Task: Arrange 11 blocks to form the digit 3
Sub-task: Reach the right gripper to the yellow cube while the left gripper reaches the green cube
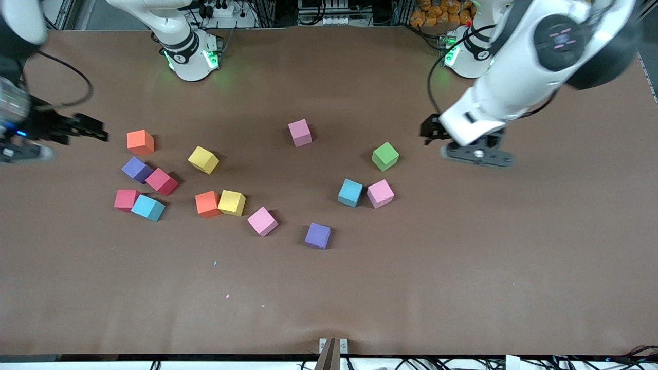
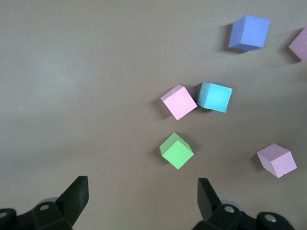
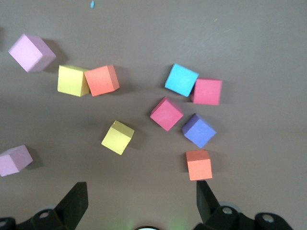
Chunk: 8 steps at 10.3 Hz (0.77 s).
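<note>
Several foam blocks lie scattered singly and in loose pairs; no digit 3 figure shows. My left gripper (image 1: 477, 153) (image 2: 142, 184) is open and empty over bare table, beside the green block (image 1: 385, 156) (image 2: 176, 150). A light blue block (image 1: 350, 192) and a pink block (image 1: 381, 193) touch nearby. My right gripper (image 1: 95, 132) (image 3: 141, 188) is open and empty over the table beside an orange block (image 1: 140, 142) (image 3: 199, 164). Close to it lie a purple block (image 1: 136, 169), two red blocks (image 1: 161, 181), a light blue block (image 1: 148, 207) and a yellow block (image 1: 203, 160).
Mid-table lie an orange block (image 1: 207, 204) touching a yellow block (image 1: 232, 202), a pink block (image 1: 262, 221), a purple block (image 1: 317, 235) and a lone pink block (image 1: 300, 132). The brown table (image 1: 462, 288) is bare nearer the front camera. The arm bases stand along the top edge.
</note>
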Each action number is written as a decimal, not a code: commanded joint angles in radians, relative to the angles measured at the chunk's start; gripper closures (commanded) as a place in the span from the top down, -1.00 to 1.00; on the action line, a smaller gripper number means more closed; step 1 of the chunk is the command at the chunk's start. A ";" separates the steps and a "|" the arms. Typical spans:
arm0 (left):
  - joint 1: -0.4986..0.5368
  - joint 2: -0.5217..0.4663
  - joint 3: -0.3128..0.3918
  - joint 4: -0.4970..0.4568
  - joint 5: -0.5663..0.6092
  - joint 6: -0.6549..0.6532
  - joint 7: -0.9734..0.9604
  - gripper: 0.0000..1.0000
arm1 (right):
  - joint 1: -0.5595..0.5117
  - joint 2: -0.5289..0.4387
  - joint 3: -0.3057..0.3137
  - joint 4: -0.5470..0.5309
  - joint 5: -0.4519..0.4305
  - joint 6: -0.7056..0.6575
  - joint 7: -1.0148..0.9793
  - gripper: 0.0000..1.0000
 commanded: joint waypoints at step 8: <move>-0.009 0.036 -0.157 -0.515 0.015 0.521 0.350 1.00 | 0.143 -0.004 0.001 -0.548 0.001 0.535 0.457 1.00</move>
